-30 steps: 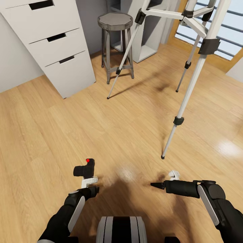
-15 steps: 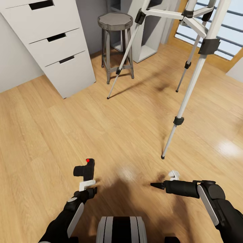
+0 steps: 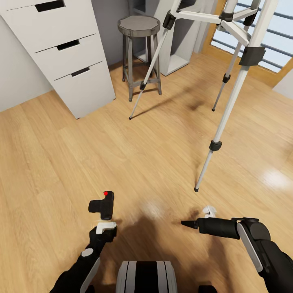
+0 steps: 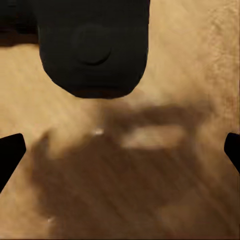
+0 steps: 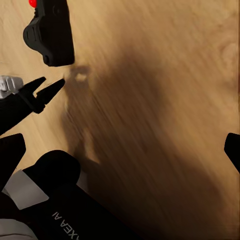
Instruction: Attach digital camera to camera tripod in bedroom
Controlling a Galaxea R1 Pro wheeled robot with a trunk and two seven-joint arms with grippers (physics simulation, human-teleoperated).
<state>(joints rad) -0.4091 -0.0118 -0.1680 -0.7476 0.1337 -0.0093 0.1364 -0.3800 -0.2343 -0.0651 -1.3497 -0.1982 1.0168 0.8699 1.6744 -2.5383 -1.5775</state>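
The digital camera (image 3: 101, 206), small and black with a red dot on top, stands on the wood floor in front of my left arm. My left gripper (image 3: 105, 224) sits just behind it, open, with nothing between its fingers. In the left wrist view the camera (image 4: 92, 45) lies ahead of the wide-apart fingertips (image 4: 10, 155). My right gripper (image 3: 198, 217) hovers low over the floor to the right, open and empty; its wrist view looks across at the camera (image 5: 50, 32) and the left fingers (image 5: 42, 90). The camera tripod (image 3: 228, 106) stands ahead on the right, its head out of view.
A grey octagonal stool (image 3: 139, 26) stands beyond the tripod's far leg (image 3: 148, 73). A white drawer unit (image 3: 69, 53) is at the back left and a wood-framed window (image 3: 260, 36) at the back right. The tripod's nearest foot (image 3: 196, 189) rests just ahead of my right gripper.
My left gripper has drawn back from the camera toward my body. The camera stays in place on the floor and the right arm has barely moved.
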